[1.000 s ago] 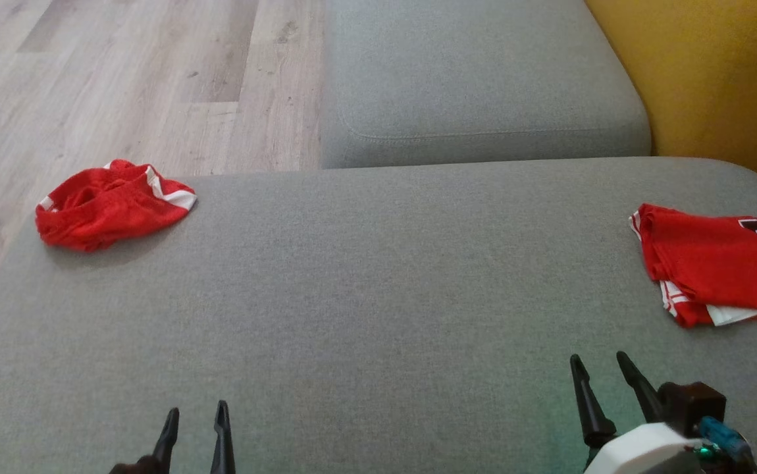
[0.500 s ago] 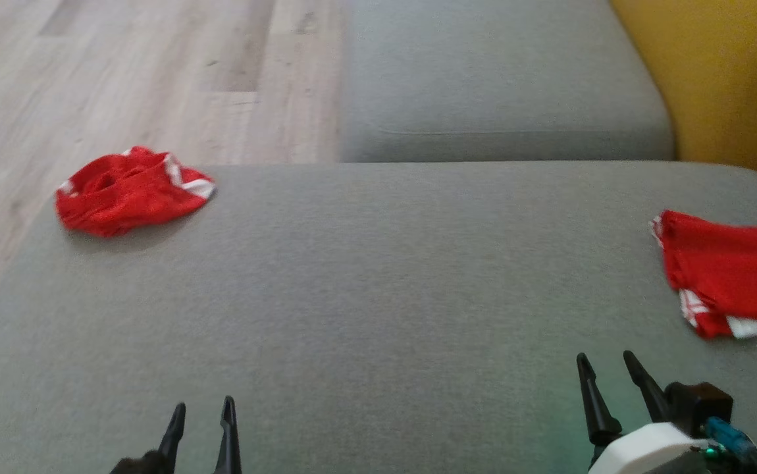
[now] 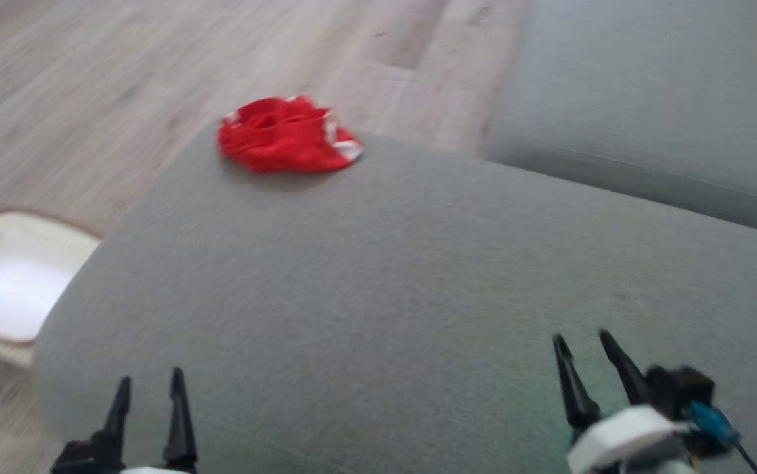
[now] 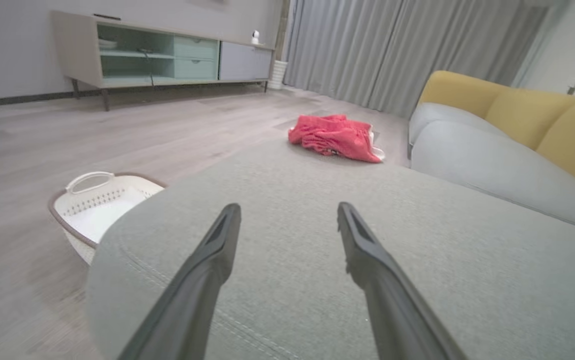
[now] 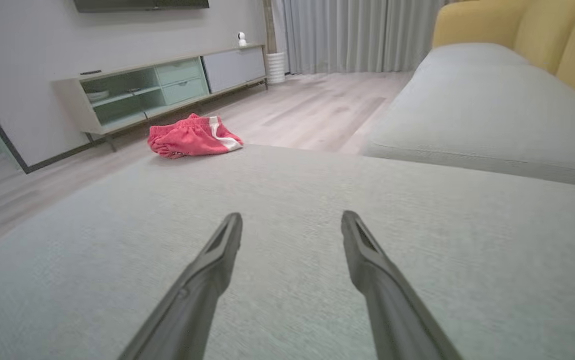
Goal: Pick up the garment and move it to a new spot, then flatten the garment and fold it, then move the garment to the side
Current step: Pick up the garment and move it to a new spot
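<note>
L hand (image 3: 149,378), R hand (image 3: 580,336) open, empty; garment (image 3: 283,135) at far corner of cushion (image 3: 378,276); wrist cams show cabinet (image 4: 142,55) behind.

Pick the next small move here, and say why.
Probably reach the open left tool forward toward the crumpled red garment. It lies untouched at the far edge of the grey cushion, toward the left side. The right tool, also open and empty, sits farther from it.

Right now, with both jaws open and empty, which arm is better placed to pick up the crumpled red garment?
Left. In the head view the red garment lies far left on the sofa cushion, closer to the left arm; the right arm would probably reach across.
</note>
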Available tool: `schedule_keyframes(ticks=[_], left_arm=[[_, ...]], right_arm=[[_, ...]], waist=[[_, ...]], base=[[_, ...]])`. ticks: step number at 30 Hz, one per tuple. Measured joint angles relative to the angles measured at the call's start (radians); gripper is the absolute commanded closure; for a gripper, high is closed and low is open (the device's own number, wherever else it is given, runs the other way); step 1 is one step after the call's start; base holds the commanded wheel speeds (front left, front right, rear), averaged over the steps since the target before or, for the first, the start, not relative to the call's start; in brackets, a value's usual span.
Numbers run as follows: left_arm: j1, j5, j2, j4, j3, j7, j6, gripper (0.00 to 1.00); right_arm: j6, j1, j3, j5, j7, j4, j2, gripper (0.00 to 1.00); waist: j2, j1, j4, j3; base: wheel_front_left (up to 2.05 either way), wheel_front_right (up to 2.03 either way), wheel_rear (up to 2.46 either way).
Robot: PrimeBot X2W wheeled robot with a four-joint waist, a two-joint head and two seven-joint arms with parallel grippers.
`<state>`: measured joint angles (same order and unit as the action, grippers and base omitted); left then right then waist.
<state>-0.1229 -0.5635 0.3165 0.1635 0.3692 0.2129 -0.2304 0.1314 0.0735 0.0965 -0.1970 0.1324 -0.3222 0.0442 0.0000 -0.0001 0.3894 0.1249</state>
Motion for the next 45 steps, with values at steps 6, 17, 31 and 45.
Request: schedule_keyframes(ticks=[6, 17, 31, 45], left_arm=[[-0.029, -0.003, 0.002, -0.058, -0.067, 0.022, -0.041, 0.00], [-0.079, -0.001, -0.002, -0.115, -0.149, 0.036, -0.058, 0.00], [0.213, 0.033, 0.263, -0.222, -0.240, -0.148, 0.021, 0.00], [0.942, -0.042, 0.319, 0.060, -0.219, -0.343, 0.167, 0.00]], right_arm=[[0.000, -0.126, 0.079, -0.001, 0.000, -0.024, 0.000, 0.00], [0.000, -0.188, 0.139, -0.014, 0.018, -0.097, 0.000, 0.00], [0.000, -0.165, 0.020, 0.101, -0.037, 0.044, 0.001, 0.00], [0.000, -0.303, 0.030, 0.228, -0.187, 0.347, 0.003, 0.00]], waist=[[0.0000, 0.0002, 0.076, -0.058], [0.0000, 0.0001, 0.113, -0.106], [0.0000, -0.0002, 0.101, -0.111], [0.0000, 0.0006, -0.086, -0.369]], base=[[0.00, 0.00, 0.00], [0.00, 0.00, 0.00], [0.00, 0.00, 0.00], [0.00, 0.00, 0.00]])
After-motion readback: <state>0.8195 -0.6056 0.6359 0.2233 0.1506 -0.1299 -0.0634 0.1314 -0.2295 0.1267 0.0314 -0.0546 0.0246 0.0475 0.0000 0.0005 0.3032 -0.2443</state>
